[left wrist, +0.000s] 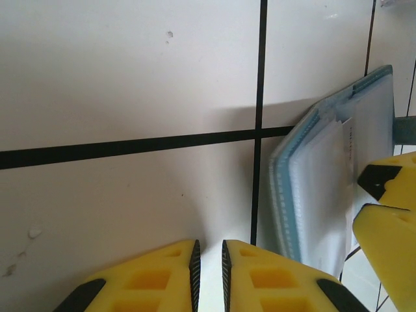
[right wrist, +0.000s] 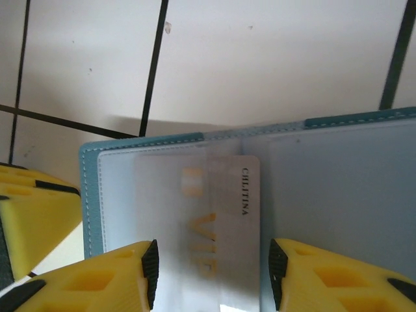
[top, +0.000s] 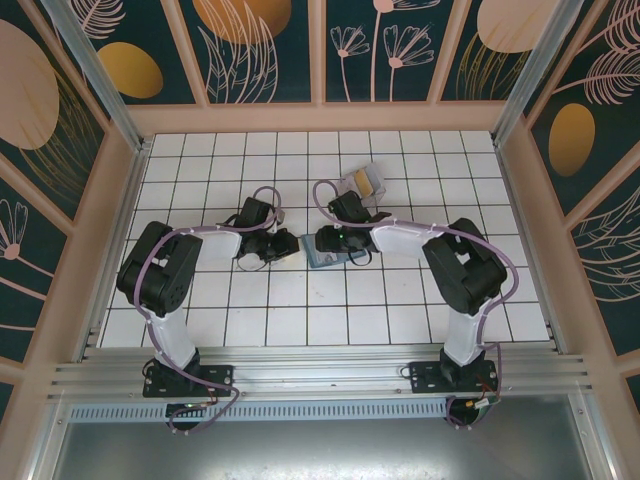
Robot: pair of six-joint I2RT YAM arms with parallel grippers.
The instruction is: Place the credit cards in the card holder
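One card (right wrist: 227,214) lies partly under the clear pocket of the wallet (right wrist: 338,195). Its long axis runs along your right gripper's (right wrist: 213,273) reach, between fingers parted narrower than it, gripping nothing. The left gripper (left wrist: 209,260), nearly closed and empty, sits beside the wallet. The spare cards (top: 360,183) lie beyond, nearer the right arm.

Just one thing with writing on it: the silvery card (right wrist: 224,214) lying partly under the frosted pocket of the blue wallet (right wrist: 344,188). Small dark print along its bare edge says "CHLITINA", running sideways in the right wrist view. Bigger gold letters show through the plastic, pretty sure it's "VIP". There's another gold mark above that, too hazy to read.
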